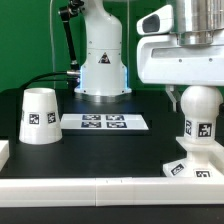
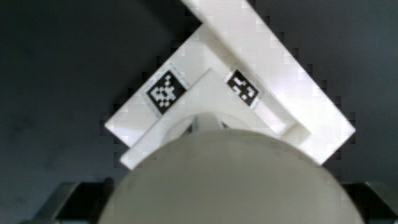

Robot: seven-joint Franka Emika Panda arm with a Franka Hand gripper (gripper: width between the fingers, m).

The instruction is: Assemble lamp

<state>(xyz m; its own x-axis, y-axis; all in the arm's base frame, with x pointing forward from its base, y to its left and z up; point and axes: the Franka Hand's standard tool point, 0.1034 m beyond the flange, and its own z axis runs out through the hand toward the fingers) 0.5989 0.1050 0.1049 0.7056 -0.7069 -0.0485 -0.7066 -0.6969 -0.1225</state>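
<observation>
Lamp parts sit in two groups on the black table (image 1: pixel 120 150). The rounded bulb (image 1: pixel 198 108) stands upright on the flat square base (image 1: pixel 196 168) near the front edge on the exterior view's right. The cone shade (image 1: pixel 40 115) rests wide end down, well apart on the exterior view's left. Only the exterior view takes in the shade, the marker board (image 1: pixel 105 122) lying between the two groups, and the arm's pedestal (image 1: pixel 100 60) behind it.

The wrist view alone looks straight down the bulb (image 2: pixel 222 175) onto the base (image 2: pixel 222 95), showing two tags and a dark finger (image 2: pixel 80 200) at either side of the dome. The gripper (image 1: pixel 195 97) points straight down over the bulb, its jaws straddling the dome. Whether they press on it or stand just clear cannot be told.
</observation>
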